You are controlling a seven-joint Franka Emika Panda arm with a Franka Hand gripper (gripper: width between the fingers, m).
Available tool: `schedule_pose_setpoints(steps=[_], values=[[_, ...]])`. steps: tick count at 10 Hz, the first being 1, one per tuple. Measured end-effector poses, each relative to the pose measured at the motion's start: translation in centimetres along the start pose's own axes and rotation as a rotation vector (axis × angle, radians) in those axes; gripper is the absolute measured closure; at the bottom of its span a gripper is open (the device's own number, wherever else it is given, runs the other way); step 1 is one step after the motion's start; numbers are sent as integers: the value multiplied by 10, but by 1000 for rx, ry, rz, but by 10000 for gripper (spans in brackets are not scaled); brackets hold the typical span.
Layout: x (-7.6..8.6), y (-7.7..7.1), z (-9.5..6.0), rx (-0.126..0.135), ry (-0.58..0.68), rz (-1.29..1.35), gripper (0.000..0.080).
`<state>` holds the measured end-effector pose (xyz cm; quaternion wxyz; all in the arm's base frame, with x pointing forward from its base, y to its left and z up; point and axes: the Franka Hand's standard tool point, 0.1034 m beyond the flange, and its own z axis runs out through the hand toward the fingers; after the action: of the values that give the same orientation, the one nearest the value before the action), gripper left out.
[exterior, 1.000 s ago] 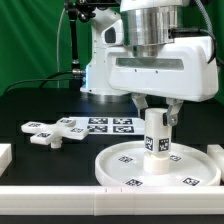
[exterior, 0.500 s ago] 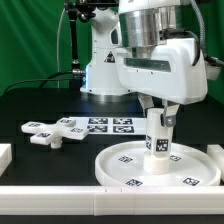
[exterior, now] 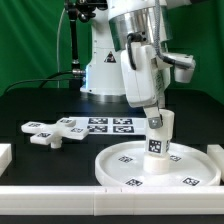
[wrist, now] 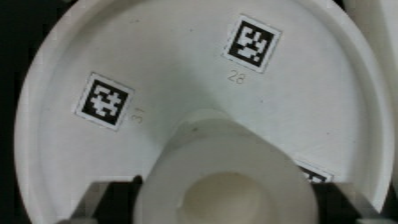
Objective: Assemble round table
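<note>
Wrist twisted round since earlier frames, leg (exterior: 157,142) unmoved at centre of disc (exterior: 108,170). Gripper (exterior: 156,118) above disc centre, fingers (wrist: 118,196) clamped on leg top. Leg upright, short, thick, white, tagged; likely mid screw-in. Cross base (exterior: 52,131) not fitted, well apart from disc, beside marker board (exterior: 108,124).

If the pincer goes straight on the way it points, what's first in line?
The cylinder leg that the pincer grips, standing upright on the round disc. Past the leg, likely the disc itself.
</note>
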<state>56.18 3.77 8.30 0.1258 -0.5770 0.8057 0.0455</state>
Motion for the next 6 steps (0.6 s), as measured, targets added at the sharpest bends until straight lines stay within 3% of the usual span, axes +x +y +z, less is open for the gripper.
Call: schedule_pose_setpoints(steps=[1, 3, 4, 6], values=[[-1, 1, 1, -1, -5, 11, 390], [-2, 2, 1, -10, -6, -46, 194], [-4, 3, 1, -22, -11, -100, 164], [-5, 3, 1, -22, -14, -258, 152]])
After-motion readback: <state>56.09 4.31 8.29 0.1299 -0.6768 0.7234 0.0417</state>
